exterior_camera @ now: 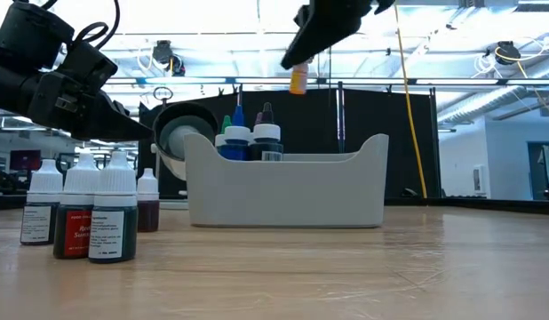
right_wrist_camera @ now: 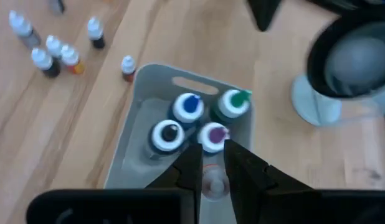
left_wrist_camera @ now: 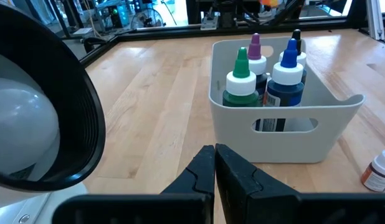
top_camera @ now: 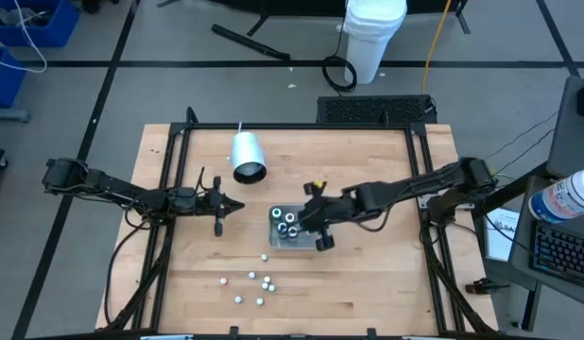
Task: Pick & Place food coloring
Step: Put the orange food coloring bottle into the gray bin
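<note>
The right gripper (right_wrist_camera: 211, 163) hangs over the grey bin (top_camera: 276, 240), fingers clamped on a small food coloring bottle (exterior_camera: 298, 80) with an orange body, its label unreadable. Four bottles (left_wrist_camera: 265, 78) stand upright in the bin; others (top_camera: 255, 286) stand scattered on the table. The left gripper (left_wrist_camera: 214, 168), fingers together and empty, waits beside the white lamp (top_camera: 247, 156).

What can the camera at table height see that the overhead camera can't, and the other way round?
Only the table-height camera shows labels on the small dark bottles and an orange bottle hanging from a dark hand above the pale plastic bin. Only the overhead one shows most of both arms, with the left hand shut beside the white lamp. Both show the bin and standing bottles.
</note>
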### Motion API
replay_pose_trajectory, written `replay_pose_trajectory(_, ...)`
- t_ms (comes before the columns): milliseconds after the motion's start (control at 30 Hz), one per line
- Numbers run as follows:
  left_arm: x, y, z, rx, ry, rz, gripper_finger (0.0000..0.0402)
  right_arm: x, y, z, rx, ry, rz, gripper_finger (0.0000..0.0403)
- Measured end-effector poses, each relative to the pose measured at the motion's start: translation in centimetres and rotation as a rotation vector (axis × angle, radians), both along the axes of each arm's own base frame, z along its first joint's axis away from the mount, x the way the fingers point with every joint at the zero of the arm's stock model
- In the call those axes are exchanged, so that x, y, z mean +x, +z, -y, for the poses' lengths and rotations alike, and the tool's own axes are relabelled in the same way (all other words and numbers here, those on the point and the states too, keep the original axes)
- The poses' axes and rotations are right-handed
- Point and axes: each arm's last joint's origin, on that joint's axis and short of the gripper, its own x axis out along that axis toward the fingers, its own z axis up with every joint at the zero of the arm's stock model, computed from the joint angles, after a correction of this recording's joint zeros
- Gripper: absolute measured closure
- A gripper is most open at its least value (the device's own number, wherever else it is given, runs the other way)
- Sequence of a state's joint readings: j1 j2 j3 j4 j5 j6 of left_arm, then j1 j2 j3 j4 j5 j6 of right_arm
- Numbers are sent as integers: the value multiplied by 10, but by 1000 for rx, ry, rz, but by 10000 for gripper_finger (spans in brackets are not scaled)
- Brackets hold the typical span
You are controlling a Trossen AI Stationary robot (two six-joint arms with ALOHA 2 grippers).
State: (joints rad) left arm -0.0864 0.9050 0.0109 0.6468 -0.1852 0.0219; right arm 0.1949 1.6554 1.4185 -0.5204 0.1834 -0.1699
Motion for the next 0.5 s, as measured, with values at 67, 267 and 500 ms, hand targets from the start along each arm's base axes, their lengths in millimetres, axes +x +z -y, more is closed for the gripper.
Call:
replay_pose_trajectory(67,0,0,0,-1,0,1,382,-10,-1,7,32,-43,32,359)
replay_pose_trajectory(267,0,0,0,-4,1,1,382,-34,-11,27,47,-217,34,359)
replay_pose_trajectory(500,0,0,0,-4,1,2,382,-40,-38,39,85,-294,20,359)
